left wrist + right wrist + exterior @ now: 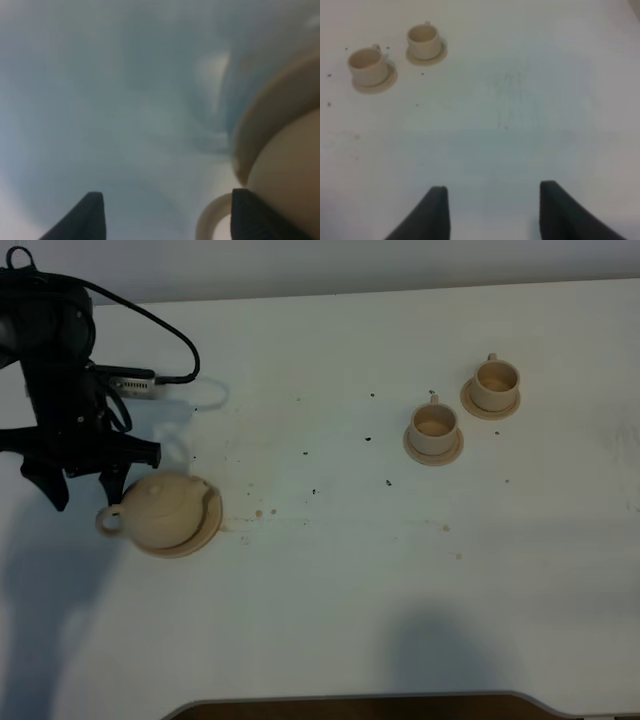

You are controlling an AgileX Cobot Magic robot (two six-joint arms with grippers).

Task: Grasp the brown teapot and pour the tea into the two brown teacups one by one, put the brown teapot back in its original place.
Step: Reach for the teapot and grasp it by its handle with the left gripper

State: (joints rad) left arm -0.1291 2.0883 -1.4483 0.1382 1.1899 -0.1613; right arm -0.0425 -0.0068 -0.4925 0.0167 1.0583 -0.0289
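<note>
The brown teapot (165, 510) stands on its round saucer (208, 523) at the left of the white table, with its loop handle (108, 521) pointing left. My left gripper (85, 488) is open just behind and left of the handle, not holding it. In the left wrist view the open gripper (167, 217) has the handle (210, 222) beside one finger and the teapot (290, 175) close by. The two brown teacups (434, 426) (494, 383) stand on their saucers at the right; they also show in the right wrist view (367, 65) (423, 39). My right gripper (492, 215) is open and empty over bare table.
Dark specks and small tea stains (258, 512) dot the table's middle. A black cable (165, 325) loops from the left arm at the back left. The table's front edge (350, 702) is at the bottom of the exterior view.
</note>
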